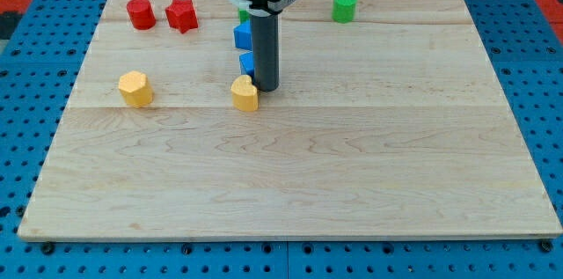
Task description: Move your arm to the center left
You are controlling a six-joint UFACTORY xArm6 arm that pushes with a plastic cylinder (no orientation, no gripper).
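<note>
My tip (266, 88) stands near the middle of the board's upper half, at the end of a dark rod. A yellow heart-shaped block (244, 93) lies just to its left, touching or nearly touching. Two blue blocks sit behind the rod: one (243, 35) higher up and one (247, 62) lower, both partly hidden. A yellow hexagon block (135, 88) lies at the centre left. A red cylinder (140, 13) and a red star block (182, 15) are at the top left. A green block (344, 5) is at the top right.
The wooden board (290, 182) lies on a blue pegboard table (26, 121). A sliver of another green block (243, 15) shows behind the arm's body near the top centre.
</note>
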